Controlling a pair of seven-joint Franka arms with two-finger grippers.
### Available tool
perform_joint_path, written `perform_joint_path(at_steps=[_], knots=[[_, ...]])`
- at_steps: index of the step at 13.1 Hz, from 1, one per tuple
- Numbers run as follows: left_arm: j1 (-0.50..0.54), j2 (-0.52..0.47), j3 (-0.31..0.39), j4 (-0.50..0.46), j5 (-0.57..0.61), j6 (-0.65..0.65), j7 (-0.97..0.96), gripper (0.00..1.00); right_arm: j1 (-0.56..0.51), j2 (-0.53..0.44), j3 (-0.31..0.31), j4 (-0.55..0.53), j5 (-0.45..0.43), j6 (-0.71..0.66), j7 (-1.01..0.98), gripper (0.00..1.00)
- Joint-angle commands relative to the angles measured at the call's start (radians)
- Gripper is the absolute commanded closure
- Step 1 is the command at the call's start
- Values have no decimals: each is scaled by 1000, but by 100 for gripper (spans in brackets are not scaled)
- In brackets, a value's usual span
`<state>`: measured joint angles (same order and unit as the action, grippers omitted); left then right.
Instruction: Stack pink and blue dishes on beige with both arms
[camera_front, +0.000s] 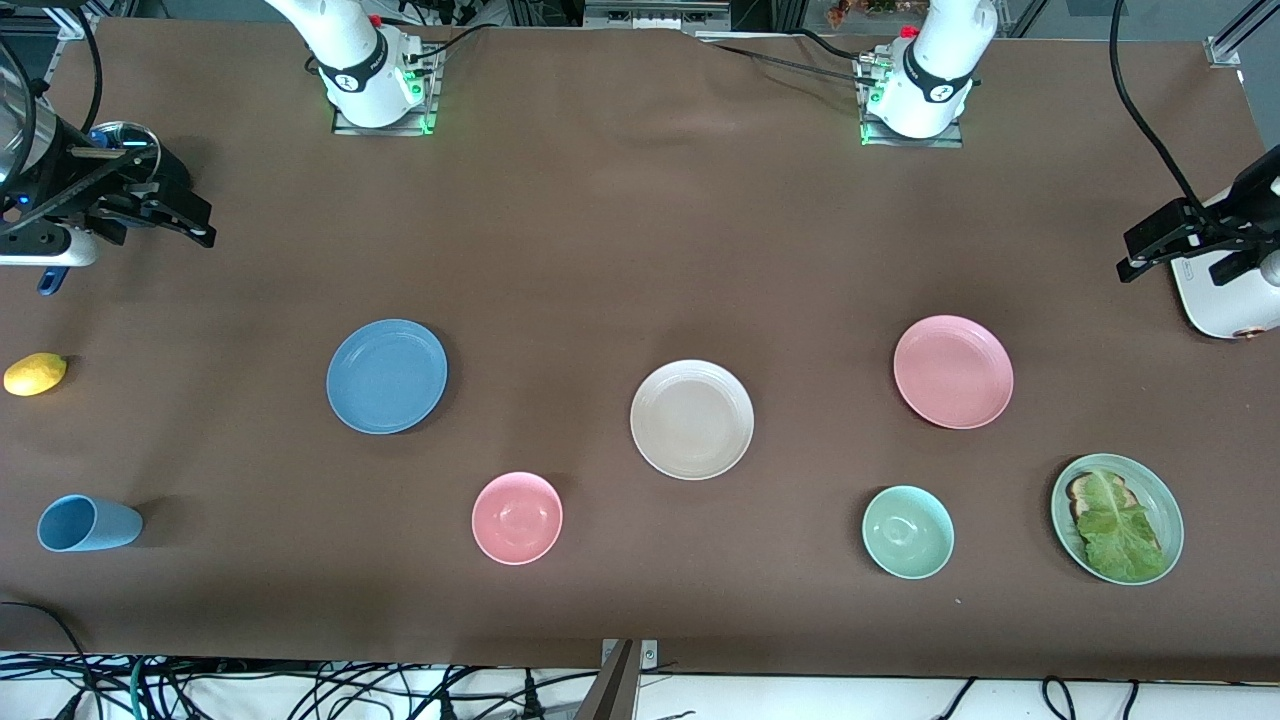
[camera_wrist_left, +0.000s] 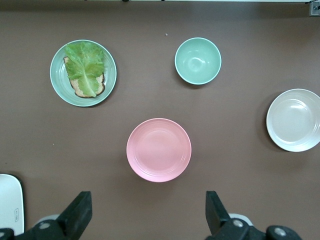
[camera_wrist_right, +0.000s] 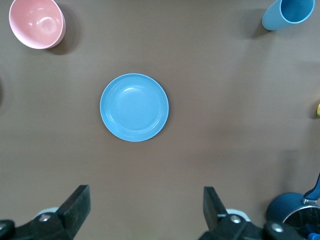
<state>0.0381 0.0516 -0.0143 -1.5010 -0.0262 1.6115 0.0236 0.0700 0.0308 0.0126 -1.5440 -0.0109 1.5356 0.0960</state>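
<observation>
Nothing is stacked yet. Left gripper (camera_wrist_left: 145, 215), open, hangs over bare table near the pink plate (camera_front: 953, 371); right gripper (camera_wrist_right: 145, 212), open, near the blue plate (camera_front: 386, 376). Beige plate (camera_front: 691, 419) lies between them, empty. Next, probably, each descends to grip a rim.

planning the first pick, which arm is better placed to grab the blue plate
The right arm. The blue plate lies toward its end of the table, and the right gripper has it centred in its wrist view, jaws open. The left gripper, also open, looks down on the pink plate instead.
</observation>
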Motion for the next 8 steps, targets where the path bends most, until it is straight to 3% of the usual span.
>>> perform_joint_path(at_steps=[1,8], knots=[[0,16,-3,30,11,-7,6,0,-3,6,3,21,2,-6,-4,0],[0,33,-1,30,9,-7,-4,0,-1,6,3,21,2,-5,-4,0]])
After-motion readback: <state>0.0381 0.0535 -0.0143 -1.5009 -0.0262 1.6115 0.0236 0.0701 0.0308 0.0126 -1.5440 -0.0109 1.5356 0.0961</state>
